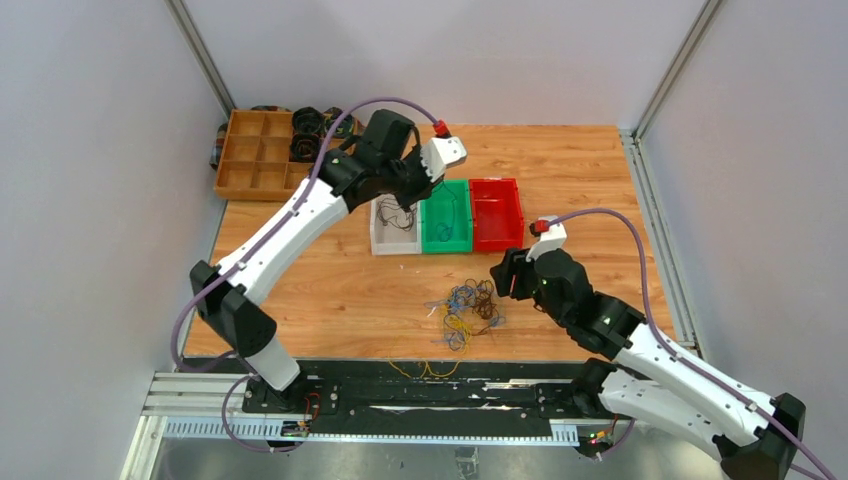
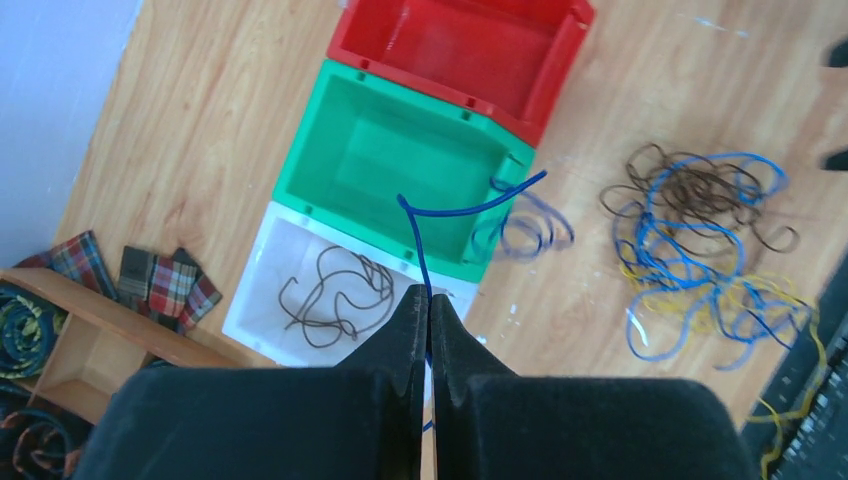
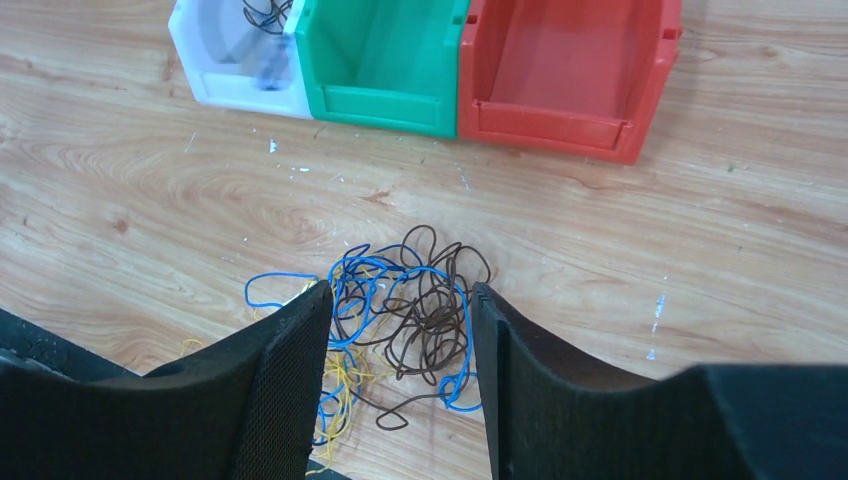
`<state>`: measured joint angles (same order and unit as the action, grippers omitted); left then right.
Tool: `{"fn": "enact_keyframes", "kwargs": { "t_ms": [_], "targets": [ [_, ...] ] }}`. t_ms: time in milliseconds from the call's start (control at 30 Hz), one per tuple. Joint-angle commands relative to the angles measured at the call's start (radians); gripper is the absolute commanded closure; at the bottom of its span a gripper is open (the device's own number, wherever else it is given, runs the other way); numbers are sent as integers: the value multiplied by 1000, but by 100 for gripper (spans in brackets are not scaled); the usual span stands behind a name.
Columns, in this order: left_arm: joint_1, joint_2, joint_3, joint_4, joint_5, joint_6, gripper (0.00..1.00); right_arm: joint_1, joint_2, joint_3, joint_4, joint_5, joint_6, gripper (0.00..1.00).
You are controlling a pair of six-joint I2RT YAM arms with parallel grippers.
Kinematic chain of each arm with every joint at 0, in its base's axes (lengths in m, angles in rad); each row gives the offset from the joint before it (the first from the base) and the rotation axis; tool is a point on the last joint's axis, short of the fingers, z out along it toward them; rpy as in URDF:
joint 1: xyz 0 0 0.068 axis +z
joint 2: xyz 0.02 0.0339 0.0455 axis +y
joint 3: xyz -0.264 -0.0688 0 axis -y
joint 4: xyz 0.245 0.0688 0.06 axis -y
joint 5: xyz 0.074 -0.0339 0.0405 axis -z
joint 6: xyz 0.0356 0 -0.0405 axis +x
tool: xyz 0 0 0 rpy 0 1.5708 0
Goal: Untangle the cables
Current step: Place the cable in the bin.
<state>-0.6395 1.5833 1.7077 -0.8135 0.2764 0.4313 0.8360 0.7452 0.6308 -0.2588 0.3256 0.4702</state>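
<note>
My left claw is pinched together on one blue cable above the green bin. My right claw stands apart over the tangled cables on the table. A brown cable lies in the white bin.

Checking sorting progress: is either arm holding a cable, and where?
The left gripper's jaws pinch a thin blue cable partway along its length; the right gripper holds nothing.
</note>
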Motion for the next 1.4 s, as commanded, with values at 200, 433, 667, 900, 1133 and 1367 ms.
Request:
{"fn": "enact_keyframes", "kwargs": {
  "t_ms": [200, 433, 667, 900, 1133, 1367],
  "targets": [
    [-32, 198, 102, 201, -2, -15, 99, -19, -99, 15, -99, 109, -11, 47],
    [-45, 266, 110, 224, 18, 93, 99, -28, -153, 9, -160, 156, -2, 47],
    [-49, 297, 67, 229, 57, 249, 99, -34, -153, 15, -179, 157, -1, 48],
    [-49, 333, 41, 288, 90, 283, 99, -36, -163, 8, -200, 158, 11, 48],
    [-49, 305, 3, 297, 199, 351, 100, -39, -171, 4, -217, 157, 16, 48],
    [-49, 378, 62, 210, 284, 480, 99, -40, -184, 25, -261, 174, 20, 49]
  ]
}}
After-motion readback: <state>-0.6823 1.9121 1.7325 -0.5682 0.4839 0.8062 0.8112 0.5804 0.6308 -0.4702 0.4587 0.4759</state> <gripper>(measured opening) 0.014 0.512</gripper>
